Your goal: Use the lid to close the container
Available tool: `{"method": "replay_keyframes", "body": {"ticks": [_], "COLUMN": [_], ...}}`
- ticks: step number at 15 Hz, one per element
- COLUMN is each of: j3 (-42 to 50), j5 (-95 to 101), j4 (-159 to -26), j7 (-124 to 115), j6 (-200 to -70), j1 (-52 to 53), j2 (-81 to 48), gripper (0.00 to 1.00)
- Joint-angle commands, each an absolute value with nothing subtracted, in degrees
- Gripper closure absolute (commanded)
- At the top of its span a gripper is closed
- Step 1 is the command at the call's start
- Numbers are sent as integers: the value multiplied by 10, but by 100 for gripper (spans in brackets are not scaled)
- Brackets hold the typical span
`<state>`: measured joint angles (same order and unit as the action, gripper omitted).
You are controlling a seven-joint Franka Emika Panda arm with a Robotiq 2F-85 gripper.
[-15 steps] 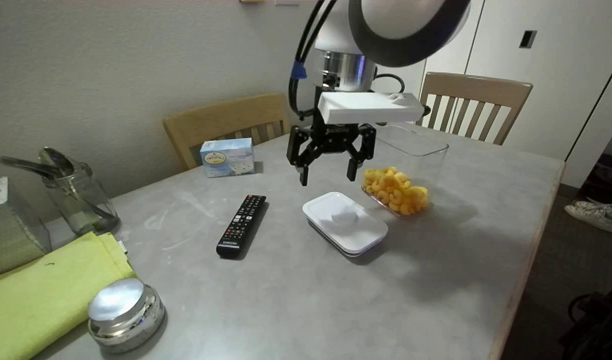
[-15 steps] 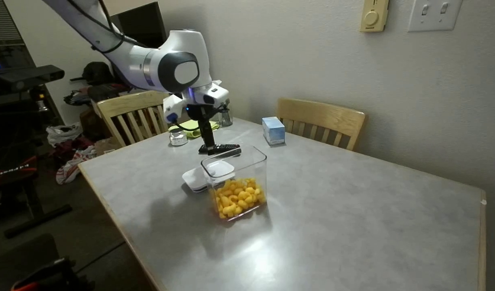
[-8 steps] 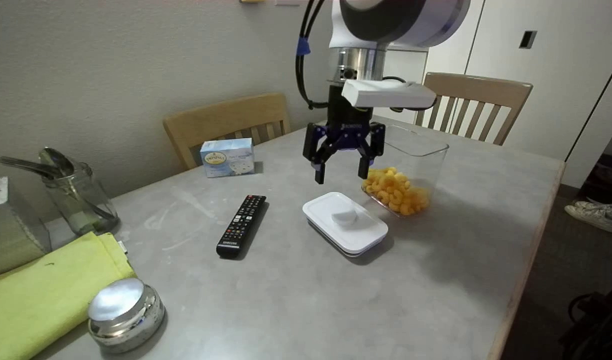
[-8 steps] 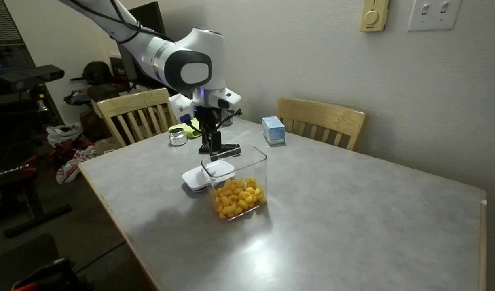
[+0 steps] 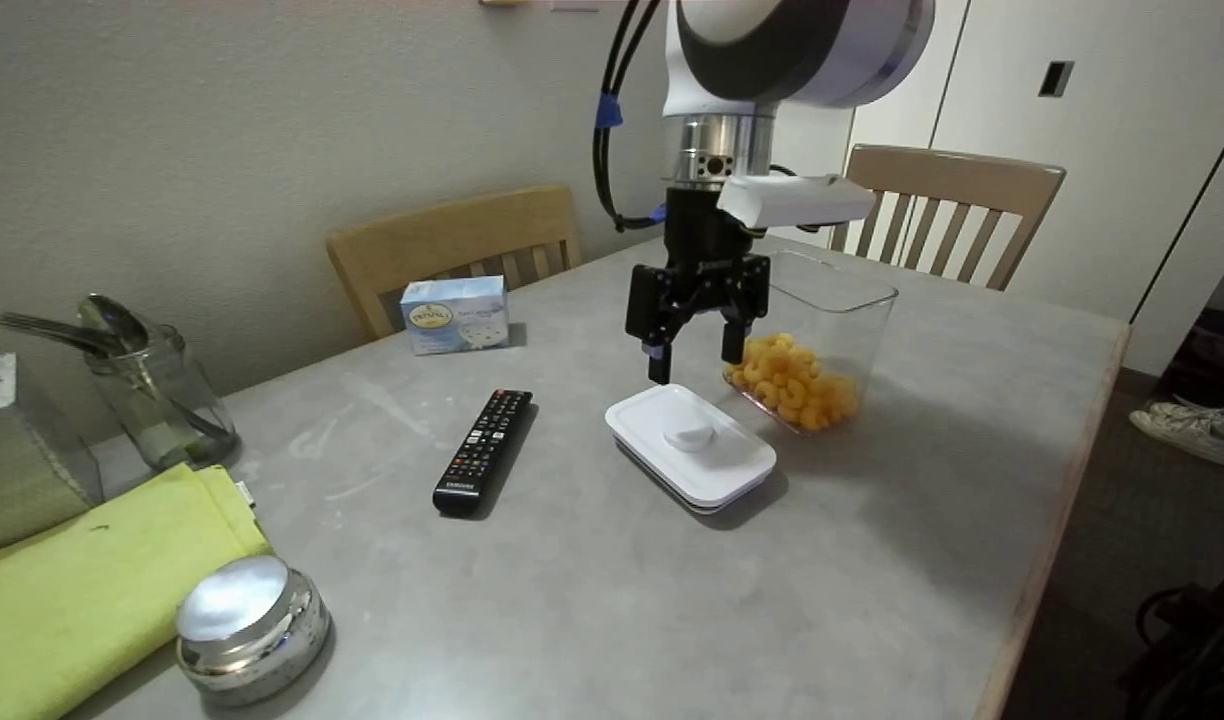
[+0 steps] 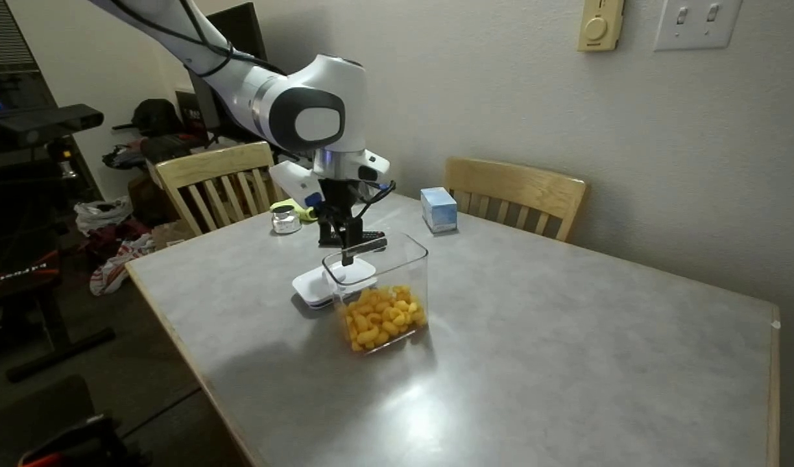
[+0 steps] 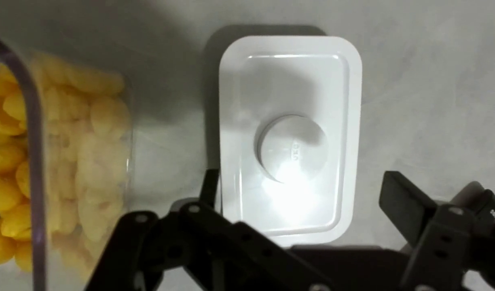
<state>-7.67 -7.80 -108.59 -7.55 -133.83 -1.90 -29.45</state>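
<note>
Pincer (image 5: 696, 357) spread wide, holding nothing; lid (image 5: 692, 460) sits on bench (image 5: 532, 610) just beside the container (image 5: 852, 335), so I'd centre the knob (image 7: 294, 149) between the fingers (image 7: 405, 204), drop level and pinch low before lifting.

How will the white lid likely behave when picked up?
The white lid is probably stiff, given its flat, ridged shape. Its glossy face may slip, though the round raised knob might help. Lying flat, it probably won't roll.
</note>
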Motion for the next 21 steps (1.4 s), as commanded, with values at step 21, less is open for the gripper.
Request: {"method": "replay_keyframes", "body": {"ticks": [21], "j3": [-1], "j5": [84], "j4": [-1010], "j7": [-74], "j6": [-1316], "j1": [90], "j2": [-388], "gripper": [0]}}
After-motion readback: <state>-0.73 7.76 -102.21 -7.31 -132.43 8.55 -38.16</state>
